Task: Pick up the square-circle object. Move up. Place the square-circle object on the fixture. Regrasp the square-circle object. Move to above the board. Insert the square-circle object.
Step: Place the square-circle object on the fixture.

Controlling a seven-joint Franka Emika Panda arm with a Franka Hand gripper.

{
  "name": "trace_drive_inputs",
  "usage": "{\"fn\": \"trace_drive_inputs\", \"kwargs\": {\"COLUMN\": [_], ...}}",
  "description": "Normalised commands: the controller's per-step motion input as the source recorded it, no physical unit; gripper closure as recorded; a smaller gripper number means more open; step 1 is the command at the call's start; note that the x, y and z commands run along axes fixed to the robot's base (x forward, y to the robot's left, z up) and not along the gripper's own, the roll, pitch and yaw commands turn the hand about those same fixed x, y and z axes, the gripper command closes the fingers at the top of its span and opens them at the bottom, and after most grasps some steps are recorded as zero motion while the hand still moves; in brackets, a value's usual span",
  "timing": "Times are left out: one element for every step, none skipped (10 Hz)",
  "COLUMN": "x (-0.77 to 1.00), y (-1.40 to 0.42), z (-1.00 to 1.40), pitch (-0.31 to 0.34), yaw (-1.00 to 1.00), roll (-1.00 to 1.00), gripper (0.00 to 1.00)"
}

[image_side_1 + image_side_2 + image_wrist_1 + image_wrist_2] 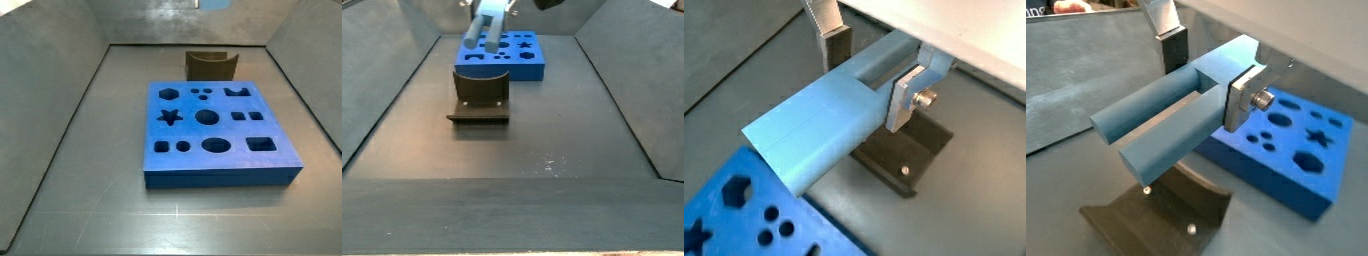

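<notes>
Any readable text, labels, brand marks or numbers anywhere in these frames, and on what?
None: no text can be read in any view.
The board bears only shaped holes.
The square-circle object, held in the gripper above the fixture, is unmarked, and so is the fixture.

Dark grey floor (pixel 80 190), sloped walls (pixel 629 90)

Dark grey floor (pixel 80 180) of the walled enclosure. The blue board (pixel 218 140) lies flat on it, and the dark fixture (pixel 210 65) stands just beyond the board. The gripper (pixel 492 12), holding the square-circle object (pixel 484 28), hangs above the fixture, off the floor.
</notes>
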Motion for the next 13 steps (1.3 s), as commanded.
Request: {"fn": "trace_drive_inputs", "kwargs": {"x": [0.26,0.14,0.07,0.05,0.06,0.08,0.09,0.09,0.08,0.07,0.06,0.13,0.13], "y": [0.04,0.04,0.04,0.04,0.04,0.04,0.05,0.05,0.04,0.03,0.04,0.13,0.14], "z": [-0.01,-0.01,-0.01,0.0,-0.01,-0.02,-0.02,-0.02,-0.01,-0.01,-0.01,-1.0,-1.0], "pitch": [0.242,0.281,0.305,0.31,0.332,0.389,0.432,0.369,0.281,0.18,0.119,0.222,0.21], "yaw": [0.2,0.15,0.11,0.06,0.01,-0.06,-0.13,-0.15,-0.17,-0.19,-0.19,-0.07,-0.06], "roll": [-1.0,-1.0,-1.0,-1.0,-1.0,-1.0,-1.0,-0.79,-0.61,-0.43,-0.35,-1.0,-1.0], "gripper": [1.0,1.0,1.0,1.0,1.0,1.0,1.0,1.0,1.0,1.0,1.0,1.0,1.0]}}
